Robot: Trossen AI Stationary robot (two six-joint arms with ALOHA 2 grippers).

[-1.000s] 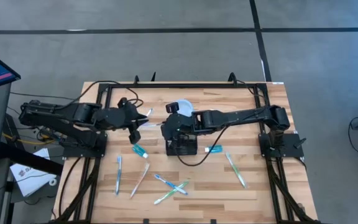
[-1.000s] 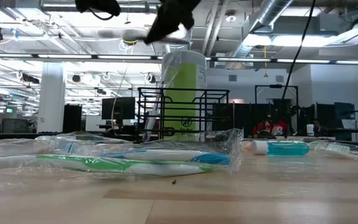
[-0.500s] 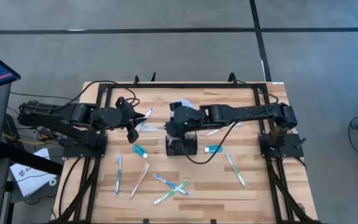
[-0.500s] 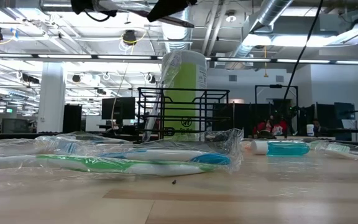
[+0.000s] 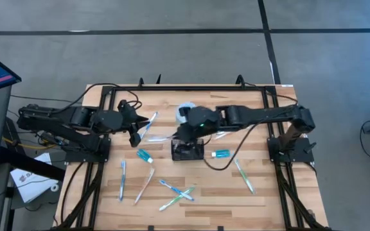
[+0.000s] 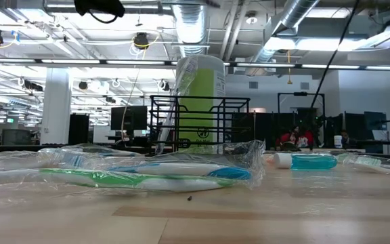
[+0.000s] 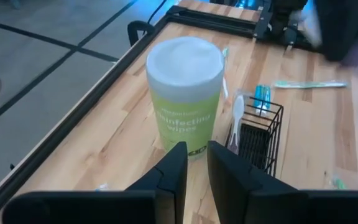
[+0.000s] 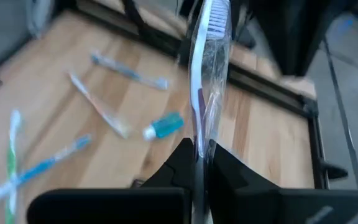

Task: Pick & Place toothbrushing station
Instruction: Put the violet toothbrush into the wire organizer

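Observation:
The black wire-mesh caddy stands on the table's middle, next to the lime-green tub of wipes. A white toothbrush stands in the caddy, leaning on its rim. My right gripper hovers above the caddy's far side, shut on a plastic-wrapped toothbrush. My left gripper hangs to the left of the tub, part open and empty. In the low view the caddy stands in front of the tub. My right gripper pinches the wrapped toothbrush by its handle between the two fingers. The brush runs straight out along the fingers, its bristle head at the free end. It is clear of the table.
Several wrapped toothbrushes lie on the near half of the table, one more at the right. Two teal toothpaste tubes lie either side of the caddy. Another wrapped brush lies by my left gripper.
My right gripper has risen from just over the caddy, gone a little toward the table's right edge, and left the top of the low view. My left arm has drawn back slightly toward the table's left edge.

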